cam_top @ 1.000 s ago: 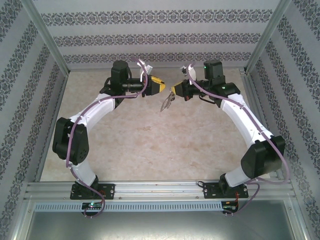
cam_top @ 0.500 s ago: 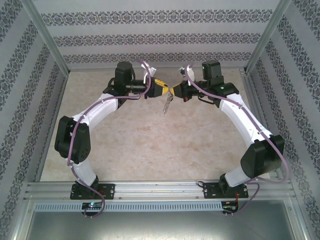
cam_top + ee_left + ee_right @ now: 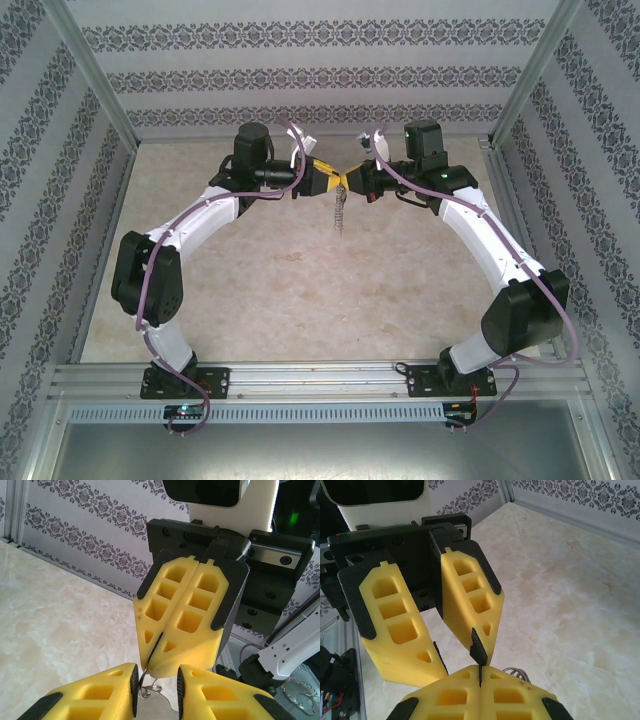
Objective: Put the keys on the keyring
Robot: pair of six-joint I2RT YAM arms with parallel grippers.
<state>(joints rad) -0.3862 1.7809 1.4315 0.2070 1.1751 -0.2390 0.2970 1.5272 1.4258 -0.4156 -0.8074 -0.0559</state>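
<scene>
**Left and right end effectors at the moment of contact.** In the top view, the left end effector (image 3: 330,180) and the right end effector (image 3: 350,181) meet tip to tip at 12 o'clock of the pale worktop (image 3: 260,280). From the left wrist we see the left end effector released. Its two yellow fingers (image 3: 95,695) stand apart and flank the tip of the right one. In the gap, at 6 o'clock of that tip, a thin wire loop of the keyring (image 3: 149,687) emerges. In the top view the keyring hangs as a short strand toward 6 o'clock from the meeting point. The right end effector is clenched, its yellow fingers pressed flat together on the keyring's wire. We cannot pick out the keys within the strand.
</scene>
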